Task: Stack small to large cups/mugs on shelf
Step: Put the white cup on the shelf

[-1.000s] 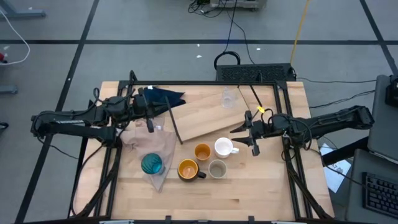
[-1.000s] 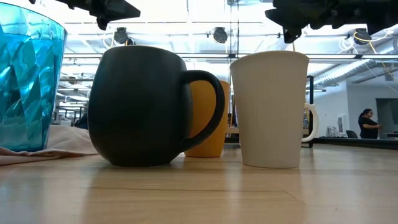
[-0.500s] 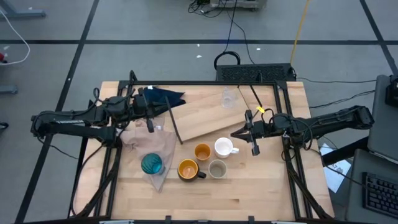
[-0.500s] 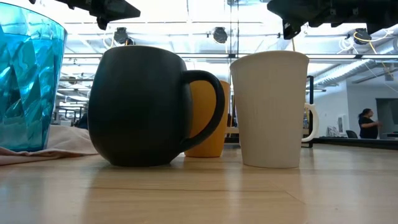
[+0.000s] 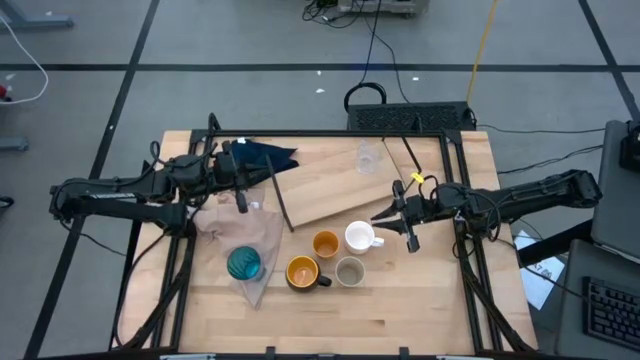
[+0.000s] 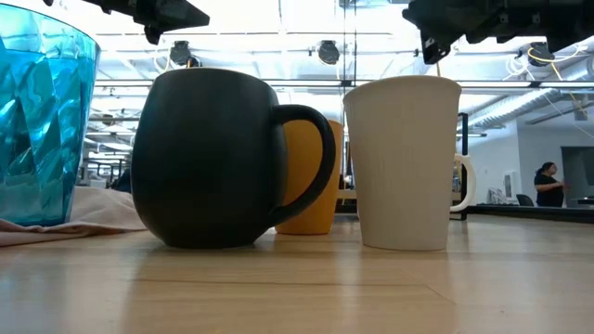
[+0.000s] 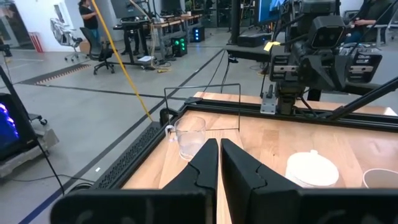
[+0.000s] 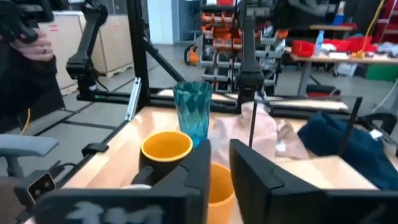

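Five cups stand clustered on the table's near middle: teal tumbler (image 5: pixel 243 263) on the pinkish cloth, dark mug with orange inside (image 5: pixel 302 272), small orange cup (image 5: pixel 325 244), white handled mug (image 5: pixel 359 237) and grey-beige cup (image 5: pixel 349 271). The clear cup (image 5: pixel 369 157) stands on the shelf board (image 5: pixel 330 185), which lies askew farther back. My left gripper (image 5: pixel 258 168) hovers shut over the board's left end. My right gripper (image 5: pixel 385 212) hovers level just right of the white mug; its fingers (image 8: pixel 249 165) stand slightly apart with nothing between them.
A dark blue cloth (image 5: pixel 265 155) lies at the far left by the shelf's black rod (image 5: pixel 280 195). A pinkish cloth (image 5: pixel 245 235) is spread under the tumbler. Black frame rails (image 5: pixel 470 270) run along the table's sides. A person (image 8: pixel 25 56) stands beyond the table.
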{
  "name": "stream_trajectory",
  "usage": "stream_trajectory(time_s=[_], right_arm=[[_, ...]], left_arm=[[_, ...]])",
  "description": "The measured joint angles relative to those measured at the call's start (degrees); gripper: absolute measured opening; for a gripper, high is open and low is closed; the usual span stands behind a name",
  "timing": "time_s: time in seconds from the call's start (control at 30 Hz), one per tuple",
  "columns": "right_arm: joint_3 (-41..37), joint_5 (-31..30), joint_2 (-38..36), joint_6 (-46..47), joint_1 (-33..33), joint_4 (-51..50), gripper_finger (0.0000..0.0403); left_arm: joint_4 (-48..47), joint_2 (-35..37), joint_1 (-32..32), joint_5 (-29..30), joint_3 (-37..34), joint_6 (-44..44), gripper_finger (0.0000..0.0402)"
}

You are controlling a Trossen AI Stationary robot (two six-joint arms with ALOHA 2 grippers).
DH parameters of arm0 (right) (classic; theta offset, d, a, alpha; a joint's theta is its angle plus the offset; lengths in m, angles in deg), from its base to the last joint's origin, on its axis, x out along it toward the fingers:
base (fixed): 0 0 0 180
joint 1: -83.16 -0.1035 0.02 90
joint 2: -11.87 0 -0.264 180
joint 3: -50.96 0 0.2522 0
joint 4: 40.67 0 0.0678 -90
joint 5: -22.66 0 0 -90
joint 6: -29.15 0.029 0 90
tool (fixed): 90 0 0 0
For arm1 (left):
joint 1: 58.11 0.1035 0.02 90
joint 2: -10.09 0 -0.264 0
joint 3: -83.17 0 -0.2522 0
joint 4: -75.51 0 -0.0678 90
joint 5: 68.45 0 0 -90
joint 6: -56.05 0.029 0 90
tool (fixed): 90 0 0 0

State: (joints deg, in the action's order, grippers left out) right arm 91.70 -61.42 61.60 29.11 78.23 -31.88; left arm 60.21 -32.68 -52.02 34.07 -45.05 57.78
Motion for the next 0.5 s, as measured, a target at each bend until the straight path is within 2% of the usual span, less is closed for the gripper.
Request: stream_trajectory(time_s=[0.1,0.27,0.5], right_arm=[[1.45,-0.12,0.01,0.02,0.08,-3.66,0.0099],[5.61,-2.98,2.51,2.35,1.55,-15.49,0.0142],[14.96,-2.91,9.97,1.1,1.49,-28.97,0.0155]], left_arm=[[0.0,0.01,0.0,0.0,0.0,-0.35,0.0021],[0.0,0.0,0.0,0.02,0.0,-0.42,0.0021],[-0.02,0.02,0.0,0.02,0.0,-0.57,0.0021]])
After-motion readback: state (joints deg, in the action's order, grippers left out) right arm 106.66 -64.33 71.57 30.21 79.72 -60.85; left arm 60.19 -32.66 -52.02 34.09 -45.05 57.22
